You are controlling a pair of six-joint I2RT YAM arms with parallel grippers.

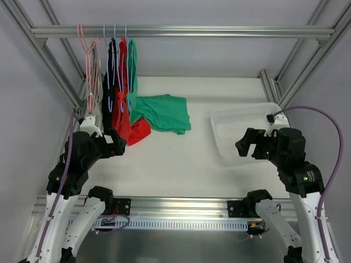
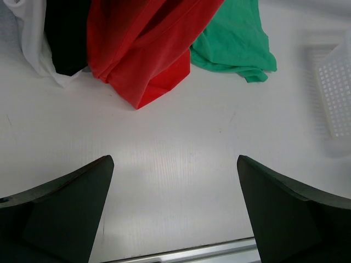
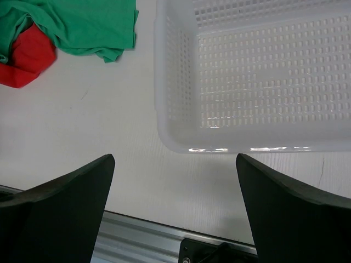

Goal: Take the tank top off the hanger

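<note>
The white perforated plastic basket (image 1: 236, 130) sat on the right of the white table (image 1: 181, 161), its mesh floor in plain view. The black tank top (image 1: 112, 76), red tank top (image 1: 124, 109) and green tank top (image 1: 164, 112) hung on blue wire hangers (image 1: 115, 34), the green hem spilling onto the table. Both arms were held well above the table. The left gripper (image 1: 117, 147) and right gripper (image 1: 245, 147) were spread wide, grasping nothing.

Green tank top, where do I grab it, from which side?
Probably the green tank top by its loose lower part on the table, from above at its right edge: it spreads clear of the red garment, while the straps hang crowded among hangers.
</note>
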